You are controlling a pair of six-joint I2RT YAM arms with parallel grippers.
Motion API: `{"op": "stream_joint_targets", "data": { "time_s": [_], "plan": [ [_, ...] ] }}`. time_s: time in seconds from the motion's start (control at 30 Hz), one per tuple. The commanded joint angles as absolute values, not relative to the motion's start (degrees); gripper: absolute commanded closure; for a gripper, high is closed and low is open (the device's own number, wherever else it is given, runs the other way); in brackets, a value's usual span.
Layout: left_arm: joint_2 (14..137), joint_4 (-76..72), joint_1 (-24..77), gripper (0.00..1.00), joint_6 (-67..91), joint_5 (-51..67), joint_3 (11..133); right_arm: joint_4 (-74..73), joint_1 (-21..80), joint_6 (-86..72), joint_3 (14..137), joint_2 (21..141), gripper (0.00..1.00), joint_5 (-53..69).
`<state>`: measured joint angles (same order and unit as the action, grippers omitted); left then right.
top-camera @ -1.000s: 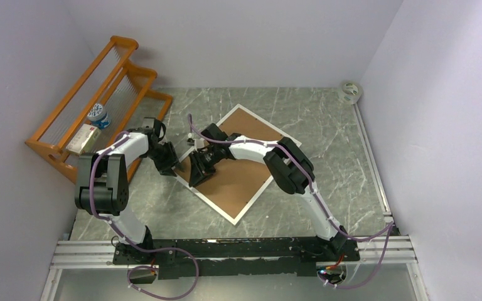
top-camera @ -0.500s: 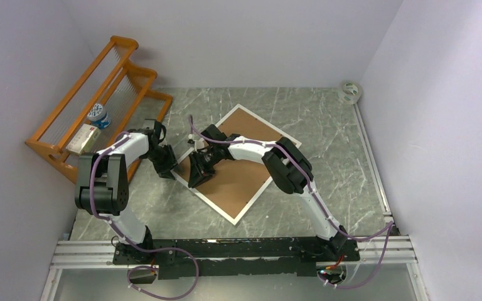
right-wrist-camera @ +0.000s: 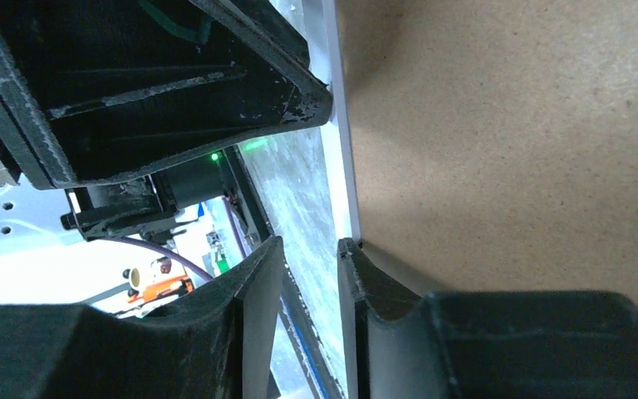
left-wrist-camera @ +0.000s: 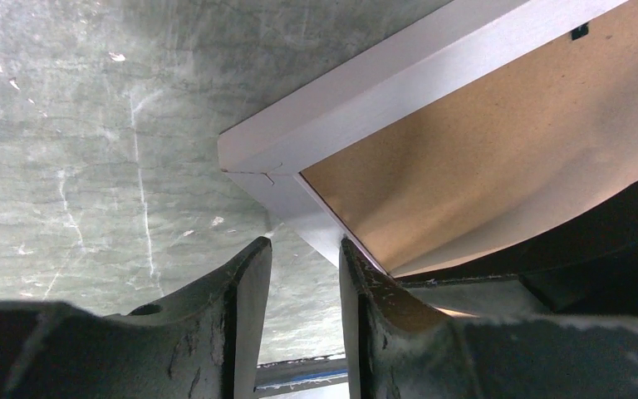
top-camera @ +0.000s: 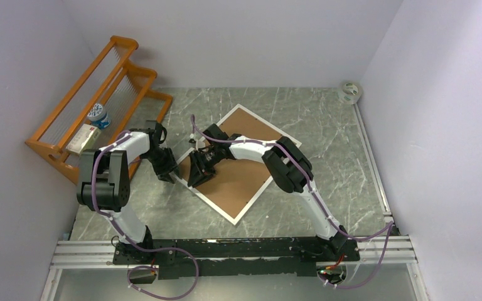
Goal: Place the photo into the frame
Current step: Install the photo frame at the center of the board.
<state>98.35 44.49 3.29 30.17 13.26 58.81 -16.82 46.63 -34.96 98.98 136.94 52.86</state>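
The frame [top-camera: 246, 164] lies face down on the table as a diamond, brown back up, white rim around it. Its left corner [left-wrist-camera: 241, 154] shows in the left wrist view. My left gripper [top-camera: 172, 175] [left-wrist-camera: 306, 249] is at that corner, open; bare table shows in the gap, and the right fingertip [left-wrist-camera: 355, 259] touches the rim. My right gripper [top-camera: 194, 177] [right-wrist-camera: 309, 245] stands open over the frame's lower-left edge [right-wrist-camera: 342, 158]. One of its fingertips [right-wrist-camera: 357, 258] rests at the rim beside the brown back [right-wrist-camera: 507, 150]. The photo is out of view.
An orange wooden rack [top-camera: 110, 75] stands at the back left, holding a small box [top-camera: 83, 138] and a jar [top-camera: 98, 115]. A tape roll [top-camera: 350, 91] sits in the back right corner. Walls close in on both sides.
My right gripper's jaws have spread a little. The left gripper has shifted slightly. The frame has not moved.
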Motion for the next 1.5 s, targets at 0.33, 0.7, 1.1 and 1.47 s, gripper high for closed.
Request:
{"op": "stream_joint_targets", "data": {
  "time_s": [0.33,0.7,1.1,1.47],
  "plan": [
    [101.16,46.09,3.43,0.61,29.18,9.12,58.25,-23.26,42.49,-31.73,97.78,142.24,0.58,34.35],
    [101.50,46.27,3.43,0.61,29.18,9.22,58.53,-23.20,40.82,-31.48,95.61,142.36,0.57,32.38],
    [101.56,46.11,3.43,0.62,29.17,9.68,58.62,-21.90,40.03,-30.32,93.51,140.36,0.59,31.73],
    [94.93,39.90,3.43,0.47,29.21,16.97,57.58,-12.81,41.57,-26.57,82.33,121.04,0.59,35.55]
  ]
}}
